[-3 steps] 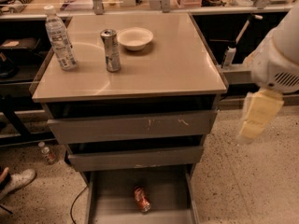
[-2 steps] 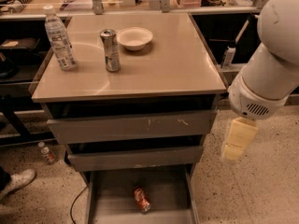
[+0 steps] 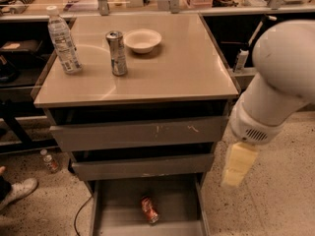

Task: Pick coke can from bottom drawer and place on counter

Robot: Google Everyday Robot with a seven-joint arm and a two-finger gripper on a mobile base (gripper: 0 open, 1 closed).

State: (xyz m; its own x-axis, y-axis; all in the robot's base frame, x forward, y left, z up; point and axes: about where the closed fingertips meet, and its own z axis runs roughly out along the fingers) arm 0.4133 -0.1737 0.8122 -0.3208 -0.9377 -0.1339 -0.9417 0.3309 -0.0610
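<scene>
The coke can [image 3: 149, 210] lies on its side on the floor of the bottom drawer [image 3: 115, 208], which is pulled out, approx. in the middle. Above it the counter [image 3: 187, 63] carries a tall silver can [image 3: 117, 53], a bowl [image 3: 142, 40] & a water bottle [image 3: 64, 45]. The gripper [image 3: 238, 165] hangs right of the cabinet, pointing down, well apart from the can. Whether its fingers are spread or pressed together cannot be told.

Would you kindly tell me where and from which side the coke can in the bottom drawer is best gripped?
Probably grip the coke can across its round middle, coming straight down from above: it lies on its side on the open bottom drawer floor. The tool hangs to the right, outside the drawer.
</scene>
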